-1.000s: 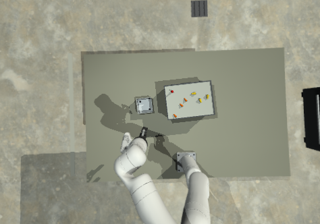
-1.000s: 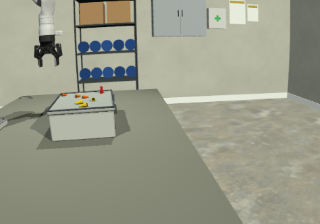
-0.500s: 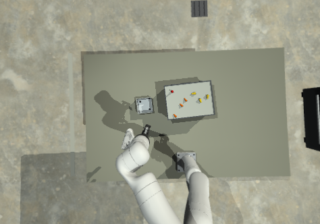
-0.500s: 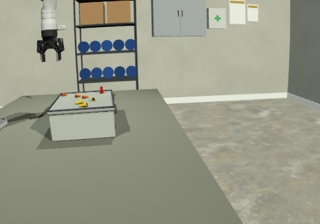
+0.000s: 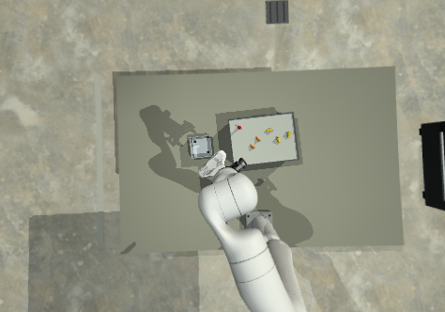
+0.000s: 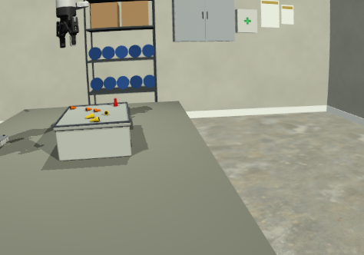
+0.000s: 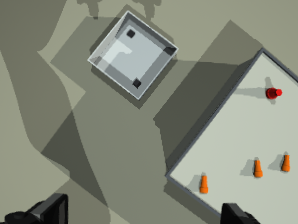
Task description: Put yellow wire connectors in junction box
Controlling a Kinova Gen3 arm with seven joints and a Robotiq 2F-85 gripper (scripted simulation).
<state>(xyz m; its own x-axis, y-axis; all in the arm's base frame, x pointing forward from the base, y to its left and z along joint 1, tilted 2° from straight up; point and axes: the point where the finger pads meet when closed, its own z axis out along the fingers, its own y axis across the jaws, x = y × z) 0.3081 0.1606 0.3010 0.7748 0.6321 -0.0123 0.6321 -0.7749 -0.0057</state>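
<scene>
The grey tool case stands on the table; its lid [image 5: 272, 153] [image 6: 119, 114] [image 7: 235, 140] carries three yellow wire connectors [image 5: 268, 130] [image 5: 288, 134] [image 5: 278, 140] [image 6: 91, 116], three orange ones [image 7: 204, 184] [image 6: 88, 109] and a red one [image 7: 273, 93] [image 5: 239, 127]. The yellow ones are outside the wrist view. The open steel junction box [image 5: 200, 147] [image 7: 132, 54] sits left of the case and holds nothing. My gripper [image 6: 66, 39] [image 7: 145, 217] is open and empty, high above the table between the box and the case's near-left corner. In the top-down view the arm hides it.
The arm's base [image 5: 258, 219] is bolted at the table's near edge. A shelf rack [image 6: 120, 51] with cartons and blue balls stands behind the table. A black object [image 5: 434, 165] sits on the floor to the right of the table [image 5: 352, 189].
</scene>
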